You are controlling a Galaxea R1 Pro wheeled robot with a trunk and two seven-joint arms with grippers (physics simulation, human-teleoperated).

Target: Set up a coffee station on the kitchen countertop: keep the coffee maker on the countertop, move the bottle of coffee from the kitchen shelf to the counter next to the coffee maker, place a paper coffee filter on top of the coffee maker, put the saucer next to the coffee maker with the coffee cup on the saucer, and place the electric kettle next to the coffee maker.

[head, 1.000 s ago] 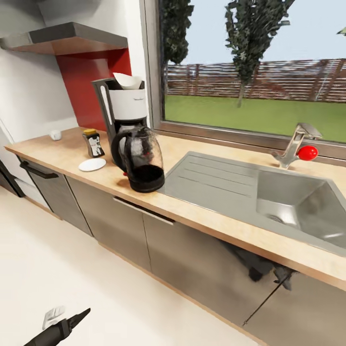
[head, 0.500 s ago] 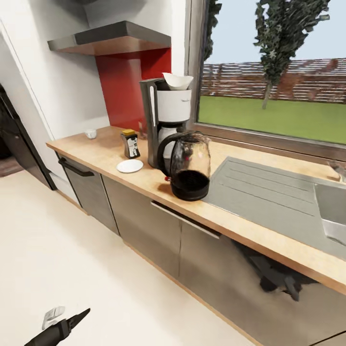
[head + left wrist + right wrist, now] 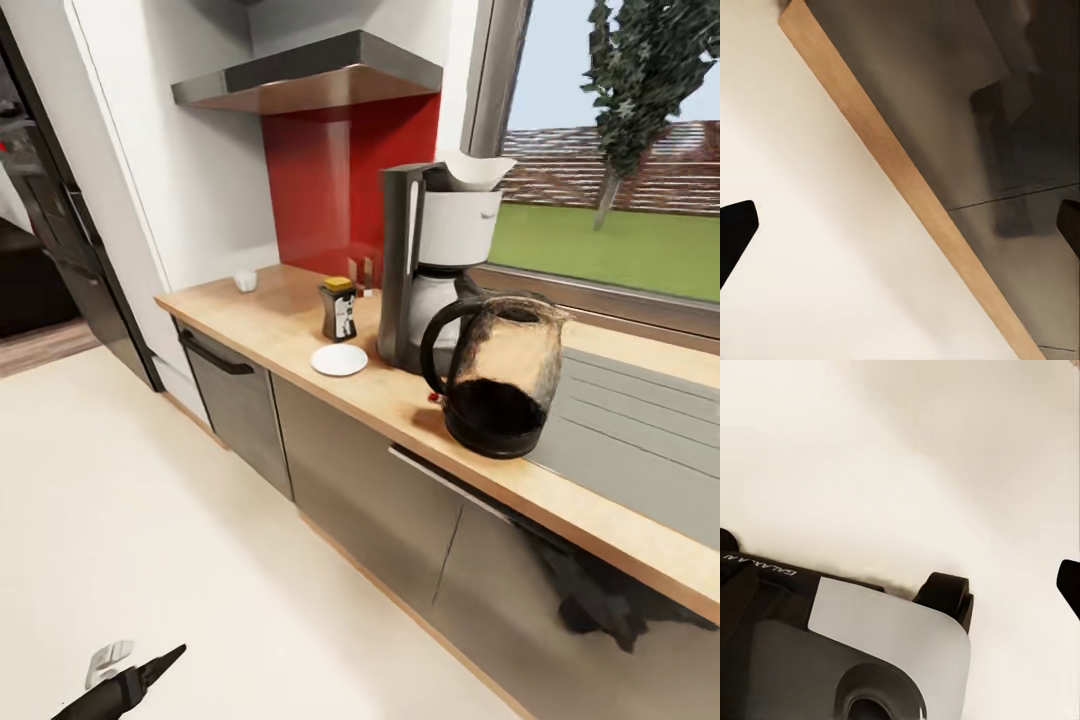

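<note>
Your left gripper (image 3: pixel 135 678) hangs low over the pale floor (image 3: pixel 150 520), well away from the counter (image 3: pixel 290 325). In the left wrist view its fingertips (image 3: pixel 735 234) sit far apart at the frame edges, so it is spread wide and empty. In the right wrist view one fingertip (image 3: pixel 1069 583) shows above the robot's base (image 3: pixel 870 652); I cannot tell its state.

On the counter, the coffee maker (image 3: pixel 435 275) carries the paper filter (image 3: pixel 475 168). The kettle (image 3: pixel 500 375) stands just beside it, the saucer (image 3: pixel 339 359) and coffee bottle (image 3: pixel 339 310) on the other side. The cup (image 3: pixel 245 281) sits apart near the wall.
</note>
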